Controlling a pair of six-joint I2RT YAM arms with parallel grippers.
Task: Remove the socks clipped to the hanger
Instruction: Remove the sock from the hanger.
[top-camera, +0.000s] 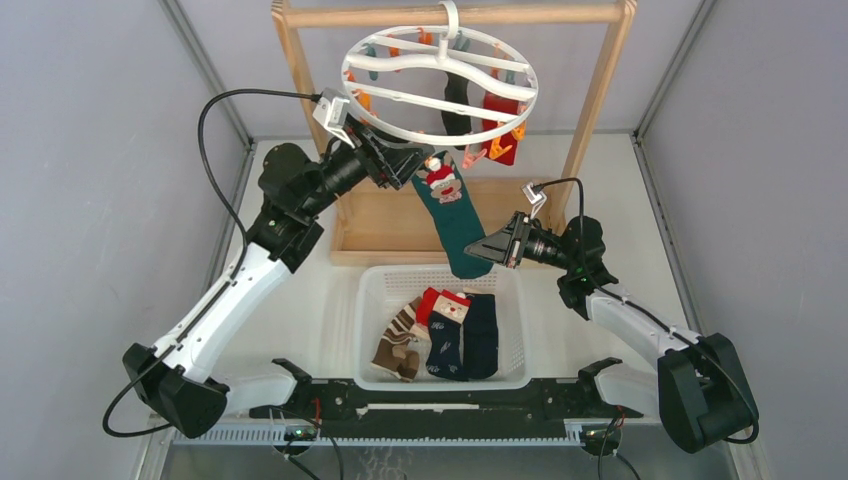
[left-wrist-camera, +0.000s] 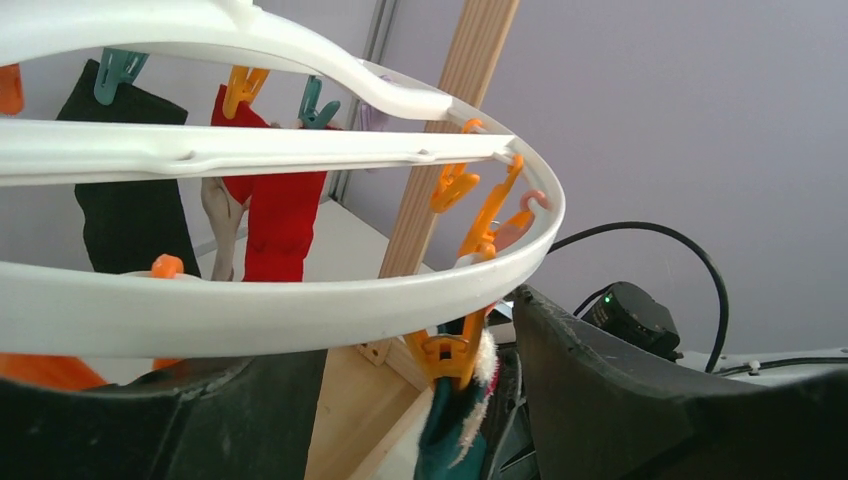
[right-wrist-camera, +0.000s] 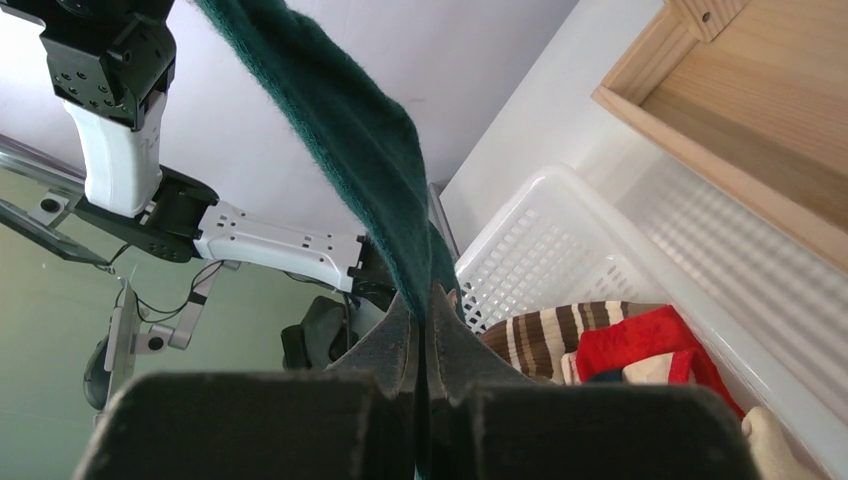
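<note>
- Hanging from an orange clip (left-wrist-camera: 447, 350) at the near rim of the hanger (left-wrist-camera: 250, 310), a green sock (top-camera: 452, 215) with a Christmas figure stretches down at a slant toward the right arm.
- Right gripper (top-camera: 478, 250) is clenched on the sock's lower end; in its wrist view the two fingers (right-wrist-camera: 395, 345) meet with the green fabric pinched between them.
- That end is held above the far edge of the white basket (top-camera: 372, 300).
- Left gripper (top-camera: 418, 165) is raised to the hanger's near rim, just beside the top of the green sock.
- Its jaws stand wide apart, released, grasping nothing; the wrist view shows the orange clip and the sock's green cuff in the gap between them.
- The white rim crosses that view just above the fingers.
- On the hanger's far side, a black sock (top-camera: 457, 105) and a red sock (top-camera: 500, 130) hang from teal and orange clips.
- Other clips on the ring dangle with no sock.
- The hanger's hook sits over the top bar of the wooden rack (top-camera: 600, 100).
- In the basket lie a striped sock (top-camera: 400, 335), a navy sock with a red cuff (top-camera: 445, 335) and a plain navy sock (top-camera: 480, 335), side by side.
</note>
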